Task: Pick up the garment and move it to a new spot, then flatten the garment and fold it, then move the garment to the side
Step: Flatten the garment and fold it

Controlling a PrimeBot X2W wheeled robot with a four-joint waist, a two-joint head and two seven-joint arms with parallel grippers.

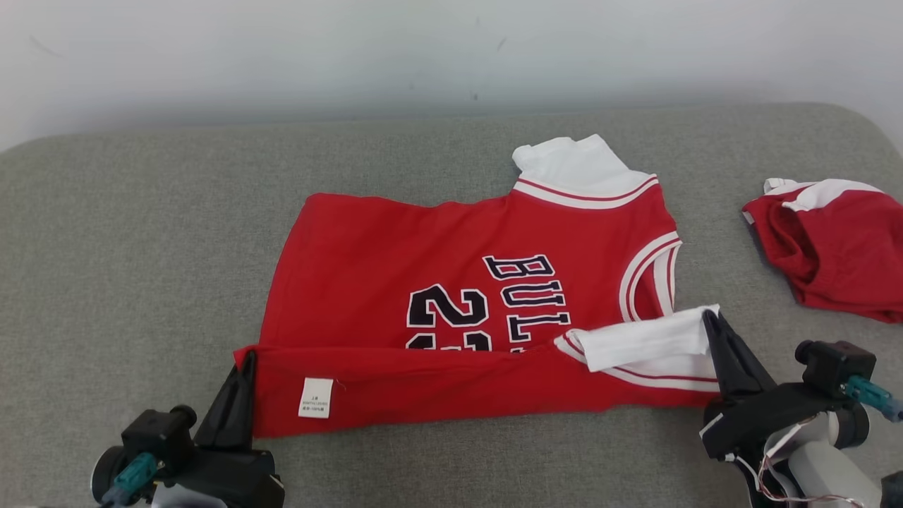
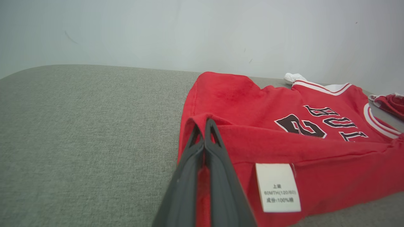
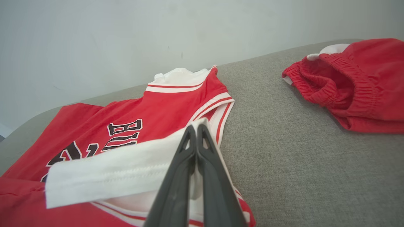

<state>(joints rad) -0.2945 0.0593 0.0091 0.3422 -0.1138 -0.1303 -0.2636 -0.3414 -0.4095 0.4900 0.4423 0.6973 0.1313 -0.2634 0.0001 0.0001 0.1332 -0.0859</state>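
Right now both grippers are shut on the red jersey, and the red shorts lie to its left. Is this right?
No. The head view shows the red shorts to the right of the jersey, not the left. The rest holds.

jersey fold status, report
Left gripper shut on jersey hem corner. Right gripper shut on its white sleeve. Near edge folded over the chest print. Red shorts lie apart at right, not in the way.
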